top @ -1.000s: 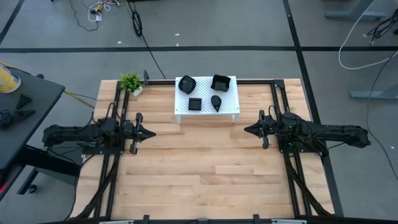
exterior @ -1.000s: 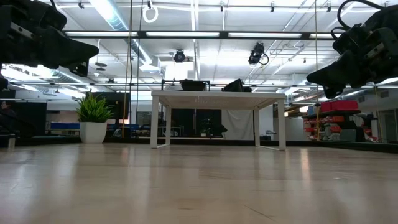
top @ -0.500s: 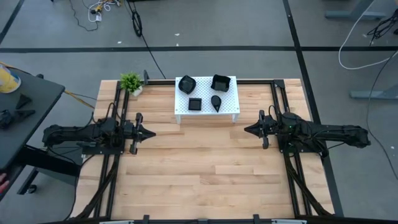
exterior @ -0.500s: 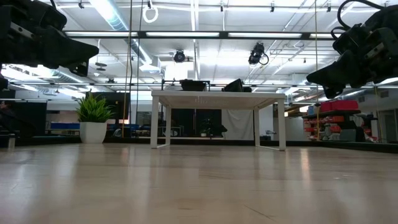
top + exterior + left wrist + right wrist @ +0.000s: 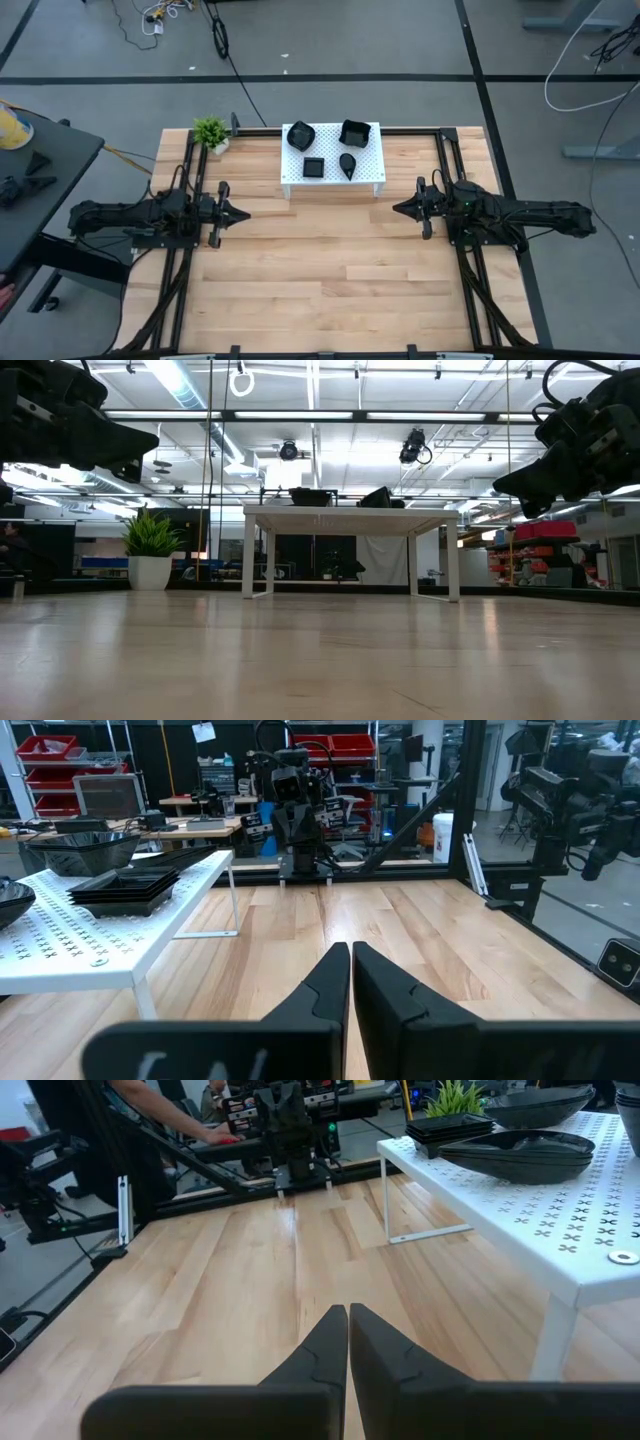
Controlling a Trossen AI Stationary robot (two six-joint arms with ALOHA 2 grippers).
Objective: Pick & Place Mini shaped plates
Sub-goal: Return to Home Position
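Note:
Black mini shaped plates rest on the white perforated stand at the table's far middle: a wavy-edged one, a deep square one, a small square stack and a teardrop one. My left gripper is shut and hovers level above the table's left side, pointing toward the middle. My right gripper is shut and hovers opposite it on the right. Both are clear of the stand. The left wrist view shows the square stack, and the right wrist view shows the teardrop plate.
A small green potted plant stands at the far left corner beside the stand. Bare wooden tabletop lies between and in front of the two arms. Black frame rails run along both sides of the table.

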